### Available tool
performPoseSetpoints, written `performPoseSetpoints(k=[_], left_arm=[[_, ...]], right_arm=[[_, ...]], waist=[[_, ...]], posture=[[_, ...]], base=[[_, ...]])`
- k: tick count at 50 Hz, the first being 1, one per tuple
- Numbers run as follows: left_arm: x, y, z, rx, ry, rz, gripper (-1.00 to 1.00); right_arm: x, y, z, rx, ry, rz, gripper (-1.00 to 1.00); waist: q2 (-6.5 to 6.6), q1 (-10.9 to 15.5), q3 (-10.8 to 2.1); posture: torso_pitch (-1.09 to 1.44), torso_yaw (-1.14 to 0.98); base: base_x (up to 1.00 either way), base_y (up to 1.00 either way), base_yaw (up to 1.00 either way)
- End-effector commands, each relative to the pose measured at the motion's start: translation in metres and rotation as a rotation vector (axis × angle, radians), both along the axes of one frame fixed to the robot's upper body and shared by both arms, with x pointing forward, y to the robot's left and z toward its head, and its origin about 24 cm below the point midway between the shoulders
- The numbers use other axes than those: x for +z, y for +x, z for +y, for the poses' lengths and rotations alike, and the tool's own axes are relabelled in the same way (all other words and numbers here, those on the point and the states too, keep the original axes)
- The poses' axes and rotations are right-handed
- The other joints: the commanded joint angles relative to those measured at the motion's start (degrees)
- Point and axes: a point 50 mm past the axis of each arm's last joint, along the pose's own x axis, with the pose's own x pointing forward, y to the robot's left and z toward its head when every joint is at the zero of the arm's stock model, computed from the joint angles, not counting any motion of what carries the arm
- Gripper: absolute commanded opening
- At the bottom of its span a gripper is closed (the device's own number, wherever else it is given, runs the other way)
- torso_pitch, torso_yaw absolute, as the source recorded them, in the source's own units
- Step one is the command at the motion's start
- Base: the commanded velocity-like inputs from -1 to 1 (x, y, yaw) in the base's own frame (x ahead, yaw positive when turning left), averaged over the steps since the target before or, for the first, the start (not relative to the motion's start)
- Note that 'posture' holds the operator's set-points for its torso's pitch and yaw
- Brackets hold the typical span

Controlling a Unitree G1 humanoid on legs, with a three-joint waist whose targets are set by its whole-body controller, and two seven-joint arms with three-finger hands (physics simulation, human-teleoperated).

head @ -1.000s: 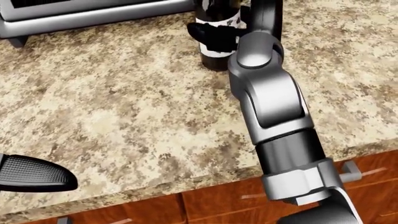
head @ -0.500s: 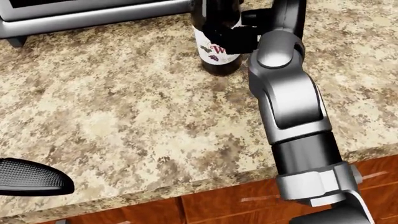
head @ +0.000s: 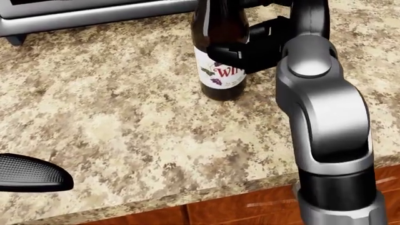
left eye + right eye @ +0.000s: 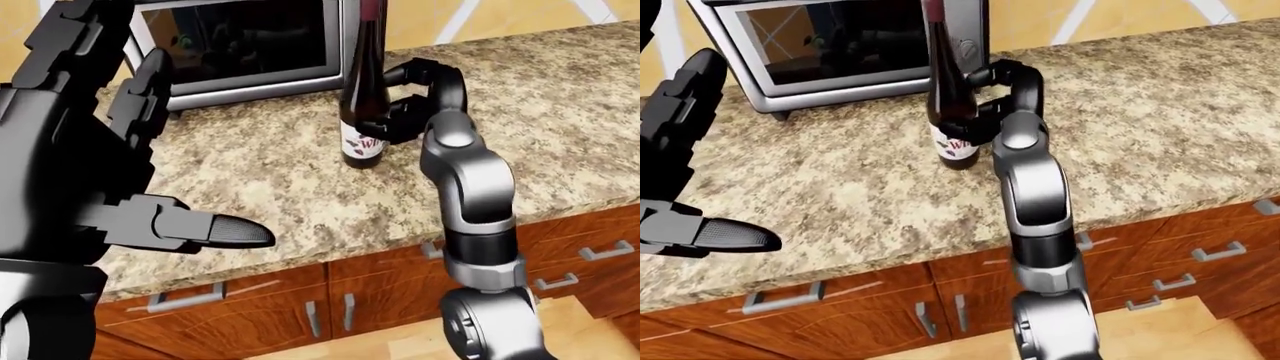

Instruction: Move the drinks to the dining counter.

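A dark wine bottle with a white label is held upright above the speckled granite counter, just right of a toaster oven. My right hand reaches it from the right. Its black fingers wrap across the label and the bottle's right side, shut on it. The right forearm fills the right of the head view. My left hand hovers high at the left of the left-eye view, fingers spread open and holding nothing. Its thumb tip shows at the bottom left of the head view.
A steel toaster oven sits on the counter at the top left, close behind the bottle. Wooden drawers and doors with metal handles run under the counter edge. Bare granite stretches to the right of the bottle.
In the head view, bottle and right arm sit lower and larger. The black finger covers less of the bottle's left side and the label now shows. The left thumb barely moved.
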Motion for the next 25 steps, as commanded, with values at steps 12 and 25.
performPoseSetpoints(k=[12,25], left_arm=[[0.012,-0.004,0.002,0.016,-0.021,-0.057,1.00],[0.012,-0.005,0.003,0.018,-0.022,-0.056,1.00]], right_arm=[[0.063,-0.033,0.004,0.059,0.025,-0.247,-1.00],[0.062,-0.037,0.005,0.073,0.029,-0.259,-1.00]], waist=[[0.26,0.05,-1.65],[-0.98,0.59,-3.77]], posture=[[0.00,0.00],[0.00,0.00]], base=[[0.00,0.00,0.00],[-0.32,0.06,0.00]])
